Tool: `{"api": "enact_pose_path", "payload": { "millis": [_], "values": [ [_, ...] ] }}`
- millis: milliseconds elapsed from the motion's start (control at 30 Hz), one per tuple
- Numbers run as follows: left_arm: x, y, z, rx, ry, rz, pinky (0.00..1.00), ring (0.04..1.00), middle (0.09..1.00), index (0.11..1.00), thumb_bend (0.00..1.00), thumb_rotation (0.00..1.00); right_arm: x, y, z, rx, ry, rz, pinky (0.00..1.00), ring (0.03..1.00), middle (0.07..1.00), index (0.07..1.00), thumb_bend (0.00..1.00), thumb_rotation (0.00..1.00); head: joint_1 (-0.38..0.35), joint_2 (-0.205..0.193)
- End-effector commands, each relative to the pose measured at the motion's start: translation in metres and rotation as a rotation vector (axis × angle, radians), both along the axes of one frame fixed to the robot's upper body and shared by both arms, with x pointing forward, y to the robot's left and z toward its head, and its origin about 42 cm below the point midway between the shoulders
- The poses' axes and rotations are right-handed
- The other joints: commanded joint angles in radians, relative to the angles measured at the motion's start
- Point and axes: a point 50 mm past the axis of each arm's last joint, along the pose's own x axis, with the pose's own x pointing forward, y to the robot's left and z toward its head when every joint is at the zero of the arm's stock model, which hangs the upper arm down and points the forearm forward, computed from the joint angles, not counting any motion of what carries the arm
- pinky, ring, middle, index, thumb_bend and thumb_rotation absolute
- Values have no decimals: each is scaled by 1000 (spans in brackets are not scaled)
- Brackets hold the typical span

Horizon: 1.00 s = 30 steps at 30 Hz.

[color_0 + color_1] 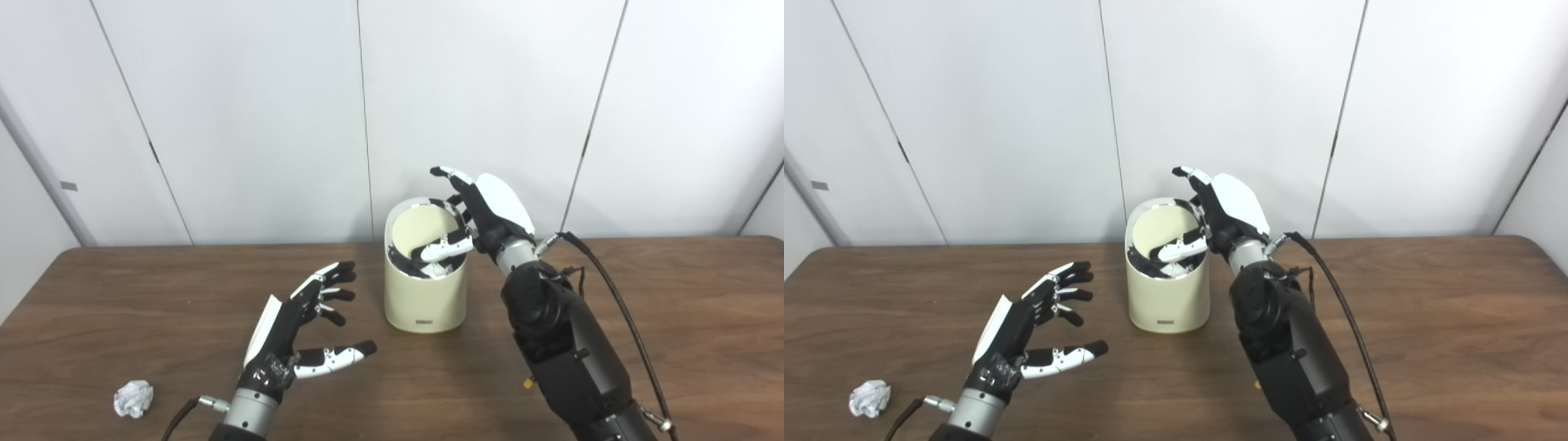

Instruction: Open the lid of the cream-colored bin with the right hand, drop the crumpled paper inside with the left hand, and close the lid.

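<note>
Bin: cream-colored, round, upright on the brown table; taken as the landmark for every line below.
Lid: closed, lying flat in the bin mouth, cream top side facing the camera, interior hidden below it.
Right hand: at the bin's right rim; thumb reaching over the mouth, at the front edge of the closed lid, fingers raised and spread above the rim's far side. Contact with the lid seen at the thumb only; no closed grasp visible.
Right arm: just right of the bin, rising from the bottom edge, black cable looping along its outer side.
Left hand: left of the bin and nearer the camera, above the table, palm turned toward the bin, fingers and thumb spread wide, holding nothing.
Crumpled paper: white ball lying on the table, well to the left of the bin and nearer the camera, to the left of the left hand's wrist, apart from both hands.
Wall: white panels directly behind the bin.
</note>
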Motion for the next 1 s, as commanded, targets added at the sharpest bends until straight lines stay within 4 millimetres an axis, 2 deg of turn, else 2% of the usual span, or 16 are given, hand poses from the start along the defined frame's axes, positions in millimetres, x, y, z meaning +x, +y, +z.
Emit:
{"api": "enact_pose_path", "payload": {
  "millis": [0,133,233,300,467,567,700,867,967],
  "values": [
    [1,-2,16,-7,-68,-1,550,733,821,856,733,27,2,-9,-7,-47,41,-55,571,734,916,866,691,0,2,0],
    [1,-1,16,-6,-69,0,558,733,822,856,732,21,1,-11,-5,-14,44,-47,587,774,919,873,679,0,4,-1],
    [2,0,15,-7,-71,-3,557,734,821,856,731,27,-1,-13,0,58,34,-32,606,815,908,882,653,154,3,-5],
    [2,1,15,-10,-72,-5,556,733,819,856,732,22,-2,-15,4,118,23,-15,617,834,909,885,646,218,0,-5],
    [3,0,15,-6,-71,-6,555,733,819,854,734,19,-9,-23,14,259,-43,46,634,834,909,871,618,156,0,-6],
    [3,0,16,-5,-70,-5,553,733,819,852,736,30,-13,-29,19,277,-93,54,598,808,892,856,622,185,-2,-6],
    [3,-2,16,-7,-70,-8,553,734,820,853,738,34,-20,-38,23,286,-115,54,582,780,873,862,615,297,-2,-6],
    [4,-2,17,-5,-74,-14,550,733,821,853,733,34,-30,-52,15,333,-141,58,576,764,864,855,609,279,-2,-7],
    [5,-2,17,-6,-75,-12,552,733,821,854,733,40,-36,-63,5,339,-149,63,569,756,863,850,610,339,-2,-7]
  ]
}}
